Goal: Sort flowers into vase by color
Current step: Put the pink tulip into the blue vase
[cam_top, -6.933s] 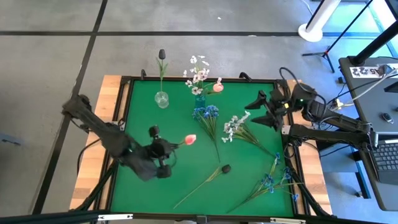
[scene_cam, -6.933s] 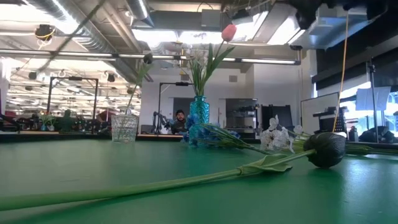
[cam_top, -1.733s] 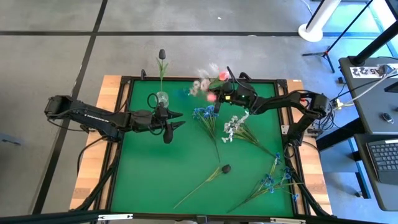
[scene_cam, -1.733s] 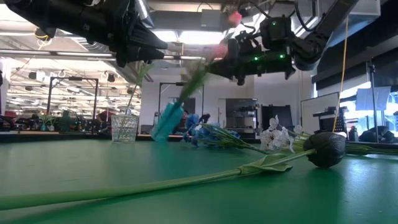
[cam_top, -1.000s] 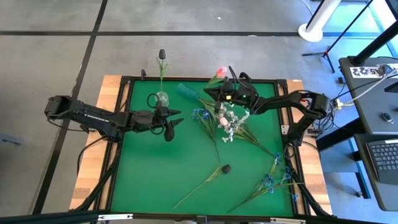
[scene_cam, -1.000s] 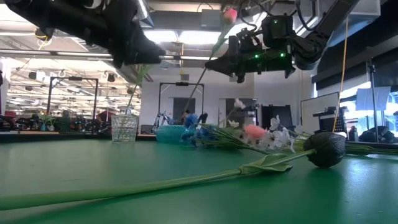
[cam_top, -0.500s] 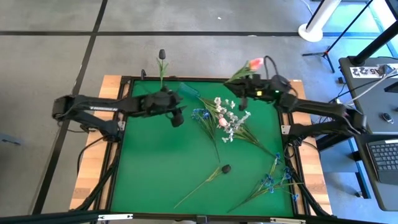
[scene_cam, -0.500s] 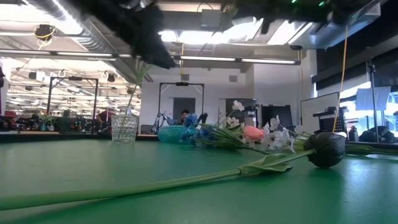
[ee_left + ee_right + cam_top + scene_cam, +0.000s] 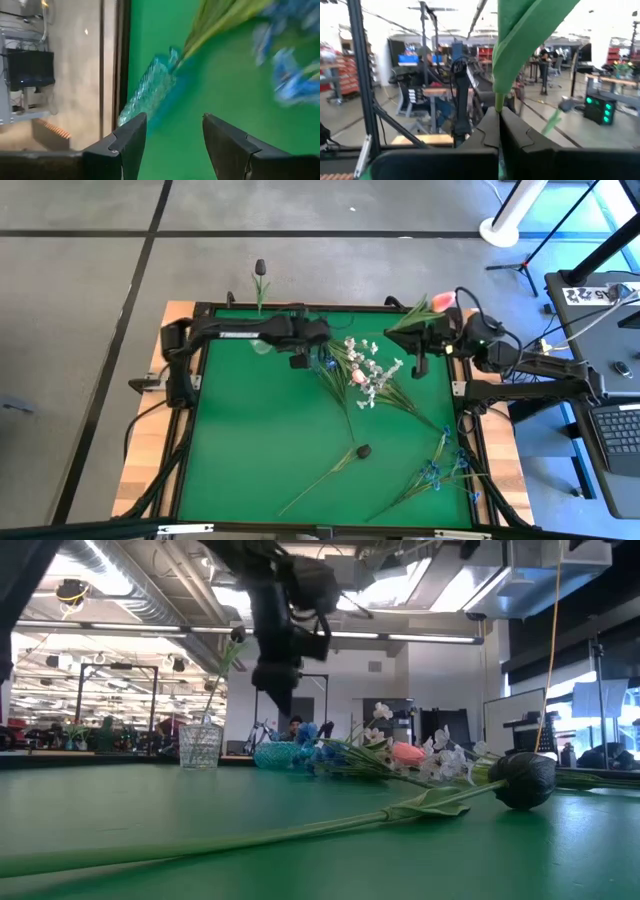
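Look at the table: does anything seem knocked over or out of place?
Yes. The blue vase lies on its side at the table's far edge, its flowers spilled across the green mat. The left gripper hovers open above it.

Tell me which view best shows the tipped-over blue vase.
The left wrist view: the blue vase lies on its side on the mat, stems spilling from its mouth. The low view shows only its side; the high view has it mostly hidden under the left arm; the right wrist view misses it.
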`<state>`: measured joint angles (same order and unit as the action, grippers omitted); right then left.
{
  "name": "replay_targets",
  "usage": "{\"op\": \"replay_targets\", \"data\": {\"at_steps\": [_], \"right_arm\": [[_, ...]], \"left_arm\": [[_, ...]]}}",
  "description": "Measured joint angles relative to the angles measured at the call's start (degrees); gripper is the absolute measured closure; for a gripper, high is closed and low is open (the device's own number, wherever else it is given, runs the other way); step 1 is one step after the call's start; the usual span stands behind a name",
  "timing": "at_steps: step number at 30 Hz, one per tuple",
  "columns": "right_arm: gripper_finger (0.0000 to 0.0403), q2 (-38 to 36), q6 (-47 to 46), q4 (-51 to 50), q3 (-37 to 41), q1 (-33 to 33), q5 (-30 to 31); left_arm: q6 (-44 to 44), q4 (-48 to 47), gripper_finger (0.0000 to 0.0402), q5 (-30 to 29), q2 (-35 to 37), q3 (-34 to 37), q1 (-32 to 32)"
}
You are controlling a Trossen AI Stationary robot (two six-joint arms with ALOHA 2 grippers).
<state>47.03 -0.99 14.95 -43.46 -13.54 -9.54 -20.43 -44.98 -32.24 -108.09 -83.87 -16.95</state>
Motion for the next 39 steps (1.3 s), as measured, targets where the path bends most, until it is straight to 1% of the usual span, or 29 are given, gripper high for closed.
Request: {"op": "replay_targets", "data": {"at_steps": [3,6,12,15,18,23,28,31,39], "right_arm": [[0.0403,-0.05,1.02,-1.60,0.00,1.32,2.32],[0.0403,-0.05,1.45,-3.07,0.00,2.00,3.10],[0.0403,0.06,1.52,-5.17,0.00,1.95,3.41],[0.0403,0.06,1.75,-6.05,0.00,1.95,3.39],[0.0403,0.06,2.89,-7.02,0.00,1.95,3.32],[0.0403,0.08,4.32,-8.01,0.00,1.95,3.05],[0.0403,0.08,4.50,-8.71,0.00,1.95,3.01],[0.0403,0.08,4.50,-9.68,0.00,1.93,3.02],[0.0403,0.08,4.51,-9.57,0.00,1.92,3.02]], "left_arm": [[-4.40,-0.62,0.0212,0.36,-2.85,-3.07,-2.42],[-8.95,-0.48,0.0212,1.89,-3.81,-4.51,-4.71],[-17.70,0.11,0.0212,8.70,-4.10,-4.70,-8.28],[-21.92,0.29,0.0209,9.32,-4.11,-4.70,-9.67],[-24.87,1.48,0.0195,9.45,-4.28,-4.70,-10.68],[-26.05,2.16,0.0162,10.62,-6.62,-4.70,-11.24],[-27.18,2.23,0.0136,9.39,-9.88,-4.70,-10.79],[-27.81,2.27,0.0131,7.86,-11.37,-4.70,-10.69],[-26.89,2.57,0.0132,6.68,-14.91,-4.97,-10.85]]}}
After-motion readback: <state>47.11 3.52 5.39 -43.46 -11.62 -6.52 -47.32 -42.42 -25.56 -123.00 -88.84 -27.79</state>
